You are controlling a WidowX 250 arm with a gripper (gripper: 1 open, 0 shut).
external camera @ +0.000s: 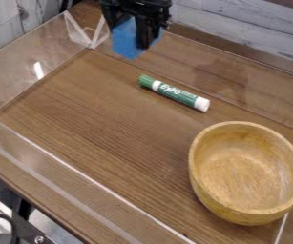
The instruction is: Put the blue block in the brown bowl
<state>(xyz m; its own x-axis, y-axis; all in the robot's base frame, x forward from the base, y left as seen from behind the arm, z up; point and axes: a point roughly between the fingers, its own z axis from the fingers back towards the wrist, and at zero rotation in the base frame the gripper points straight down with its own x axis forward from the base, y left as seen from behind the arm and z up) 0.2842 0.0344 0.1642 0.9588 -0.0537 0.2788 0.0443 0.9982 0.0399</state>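
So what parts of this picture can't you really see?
- The gripper: its top and the arm are cut off by the upper edge of the camera view.
- The blue block: the dark fingers cover one side, and it looks a bit blurred.
- The marker: apart from "Expo", the writing on its label is too small to read.
- The brown bowl: its near rim hides the inside wall below it.

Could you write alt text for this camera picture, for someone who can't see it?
A robot's black hand holds a small blue block above the far edge of a wooden table with clear walls. A green-and-white marker lies mid-table, and an empty wooden bowl sits at the near right.
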